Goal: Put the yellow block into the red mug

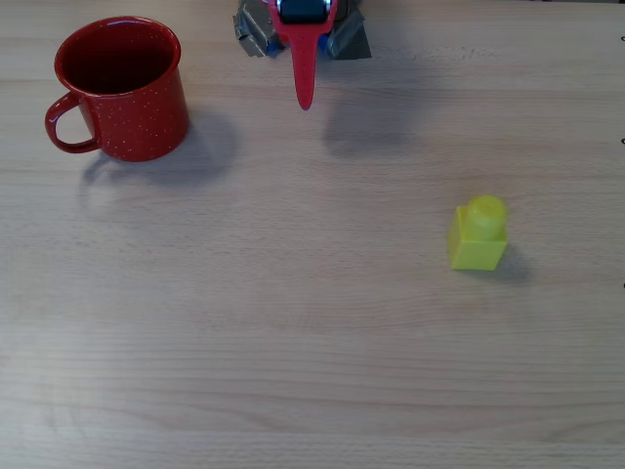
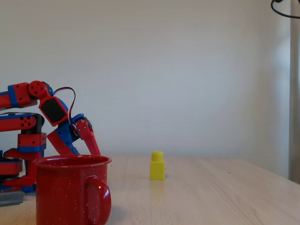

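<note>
Overhead view: the yellow block [image 1: 479, 234] is seen standing upright on the tabletop [image 1: 293, 342], well apart from the red mug [image 1: 122, 88] at upper left. The gripper [image 1: 305, 93] is held near the top edge, its fingers drawn together, nothing clamped.

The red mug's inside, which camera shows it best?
The overhead view: it looks down into the red mug, showing its dark, seemingly empty interior. The fixed view shows the mug side-on, with rim, wall and handle but no inside.
</note>
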Tool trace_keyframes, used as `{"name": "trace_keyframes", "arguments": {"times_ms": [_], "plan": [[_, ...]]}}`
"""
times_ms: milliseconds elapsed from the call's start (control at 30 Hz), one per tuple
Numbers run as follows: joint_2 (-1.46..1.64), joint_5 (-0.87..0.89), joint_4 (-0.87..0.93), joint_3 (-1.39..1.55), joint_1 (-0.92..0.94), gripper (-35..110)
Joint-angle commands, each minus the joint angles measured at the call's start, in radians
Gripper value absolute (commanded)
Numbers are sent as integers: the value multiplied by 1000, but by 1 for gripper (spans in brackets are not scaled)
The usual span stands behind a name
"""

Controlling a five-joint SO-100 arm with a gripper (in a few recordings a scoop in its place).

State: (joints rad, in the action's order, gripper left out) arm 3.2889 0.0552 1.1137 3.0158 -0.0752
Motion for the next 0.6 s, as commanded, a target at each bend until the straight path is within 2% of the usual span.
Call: {"name": "trace_keyframes", "arguments": {"times_ms": [0, 567], "plan": [[17, 17, 5, -15, -21, 0], [14, -12, 3, -15, -54, 0]]}}
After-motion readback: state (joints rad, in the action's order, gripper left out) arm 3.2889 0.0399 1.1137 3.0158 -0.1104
